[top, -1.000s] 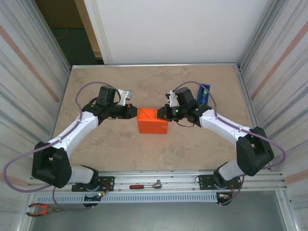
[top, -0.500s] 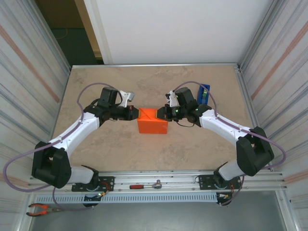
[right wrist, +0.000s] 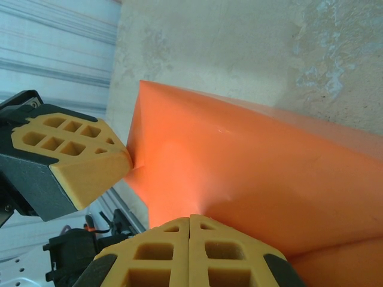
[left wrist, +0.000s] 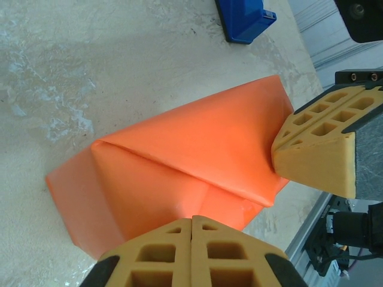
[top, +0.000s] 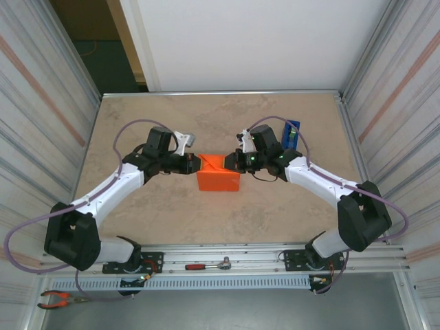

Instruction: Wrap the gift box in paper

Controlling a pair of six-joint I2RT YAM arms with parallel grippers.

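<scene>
The orange paper [top: 218, 173] is folded around a box shape in the middle of the table; the gift box itself is hidden under it. My left gripper [top: 198, 163] is shut, its closed tips pressed against the parcel's left end. From the other side, my right gripper [top: 231, 161] is also shut and touches the top right edge. In the left wrist view my shut left gripper [left wrist: 191, 219] meets a creased fold of the paper [left wrist: 179, 161], with the right arm's fingers [left wrist: 314, 155] opposite. In the right wrist view my shut right gripper [right wrist: 190, 216] rests on the paper [right wrist: 251, 167], facing the left fingers [right wrist: 78, 158].
A blue tape dispenser [top: 291, 132] stands behind the right arm, also seen as the blue dispenser [left wrist: 245, 18]. A red-handled tool [top: 206, 265] lies on the front rail and pliers [top: 58, 298] at the near left. Corrugated walls close both sides.
My left gripper has moved right, from just beside the parcel to pressing into its left end. The right gripper and the parcel have stayed put.
</scene>
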